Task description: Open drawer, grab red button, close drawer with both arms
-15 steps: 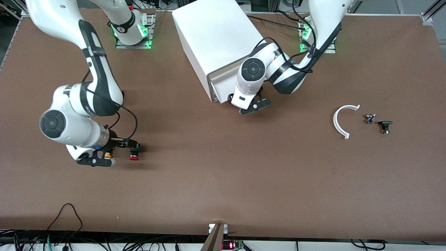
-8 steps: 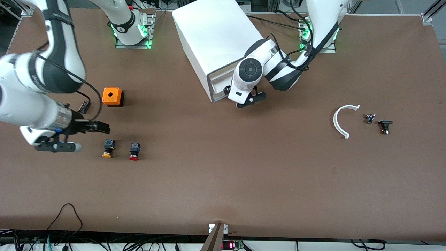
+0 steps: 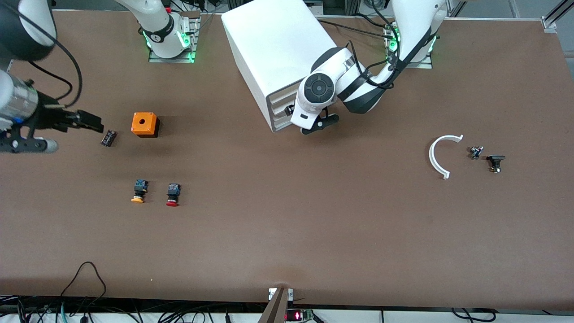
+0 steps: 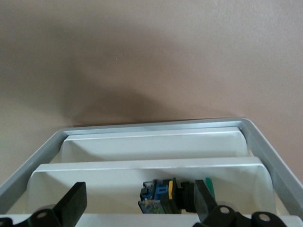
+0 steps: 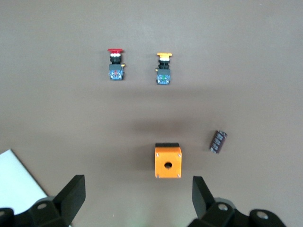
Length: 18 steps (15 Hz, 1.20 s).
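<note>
The red button [image 3: 172, 195] lies on the table beside a yellow-capped one [image 3: 139, 192]; it also shows in the right wrist view [image 5: 115, 64]. My right gripper [image 3: 89, 122] is open and empty, raised over the right arm's end of the table. The white cabinet [image 3: 278, 49] shows its stacked drawers [image 3: 280, 105] about level inside the grey rim [image 4: 156, 125]. My left gripper [image 3: 291, 112] is open at the cabinet's front, its fingers [image 4: 73, 205] spread above a tray [image 4: 142, 169] that holds a green-capped button [image 4: 170, 195]. I cannot tell which drawer that is.
An orange cube with a hole [image 3: 145, 124] and a small black part [image 3: 108, 137] lie near my right gripper. A white curved strip [image 3: 437, 157] and two small dark parts [image 3: 486, 157] lie toward the left arm's end.
My right gripper has lifted away from the two buttons toward its end of the table, uncovering the orange cube. My left gripper has moved in toward the cabinet and the drawer has slid in.
</note>
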### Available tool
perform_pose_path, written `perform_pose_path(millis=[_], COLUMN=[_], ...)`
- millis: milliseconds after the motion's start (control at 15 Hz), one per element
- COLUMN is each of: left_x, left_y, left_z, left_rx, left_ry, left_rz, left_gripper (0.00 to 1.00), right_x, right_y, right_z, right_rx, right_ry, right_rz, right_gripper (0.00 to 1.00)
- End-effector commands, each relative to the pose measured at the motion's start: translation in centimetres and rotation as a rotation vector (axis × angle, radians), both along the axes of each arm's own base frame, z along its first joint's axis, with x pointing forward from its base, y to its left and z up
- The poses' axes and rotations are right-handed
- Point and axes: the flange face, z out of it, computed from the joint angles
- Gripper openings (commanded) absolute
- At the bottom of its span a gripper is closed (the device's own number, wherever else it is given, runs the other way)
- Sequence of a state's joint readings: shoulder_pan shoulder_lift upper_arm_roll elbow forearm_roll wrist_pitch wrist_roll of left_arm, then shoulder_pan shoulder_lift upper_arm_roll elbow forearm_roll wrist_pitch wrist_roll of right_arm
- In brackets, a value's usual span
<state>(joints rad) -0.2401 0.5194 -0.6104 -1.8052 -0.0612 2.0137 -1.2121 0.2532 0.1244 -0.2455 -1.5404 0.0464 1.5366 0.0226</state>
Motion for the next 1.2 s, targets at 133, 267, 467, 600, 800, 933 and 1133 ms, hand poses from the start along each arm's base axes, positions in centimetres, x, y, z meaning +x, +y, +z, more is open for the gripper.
perform_pose_path(millis=[133,267,467,600,800,933,1133], left_x=[-1.3,-2.1,-1.5,-0.2,3.7,6.7,10.5], left_y=[-0.4,-1.1,-1.1,-0.2,2.6,5.7,10.6], left_z=[0.3,0.3,0.9,2.0,5.5,8.0,11.6], left_rx=[-0.001,-0.003,-0.016,-0.029,-0.069,-0.042,-0.048], left_ry=[0.039,0.040,0.026,-0.010,-0.082,-0.133,-0.165], left_rz=[-0.022,-0.046,-0.052,-0.072,-0.110,-0.236,-0.366], left_gripper=[1.00,1.00,1.00,1.00,1.00,1.00,1.00], right_x=[-2.7,-2.9,-2.9,-2.8,-2.9,-2.8,-2.8], right_y=[0.0,0.3,0.3,0.2,0.1,-0.3,0.1], right_z=[4.2,5.1,5.2,5.4,5.4,5.6,5.6], right_rx=[-0.008,-0.011,-0.013,-0.012,-0.005,0.000,0.002], right_ry=[-0.019,-0.012,-0.020,-0.026,-0.021,-0.031,-0.032], right_rz=[0.031,0.022,0.018,0.018,0.016,0.013,0.023], right_gripper=[1.00,1.00,1.00,1.00,1.00,1.00,1.00])
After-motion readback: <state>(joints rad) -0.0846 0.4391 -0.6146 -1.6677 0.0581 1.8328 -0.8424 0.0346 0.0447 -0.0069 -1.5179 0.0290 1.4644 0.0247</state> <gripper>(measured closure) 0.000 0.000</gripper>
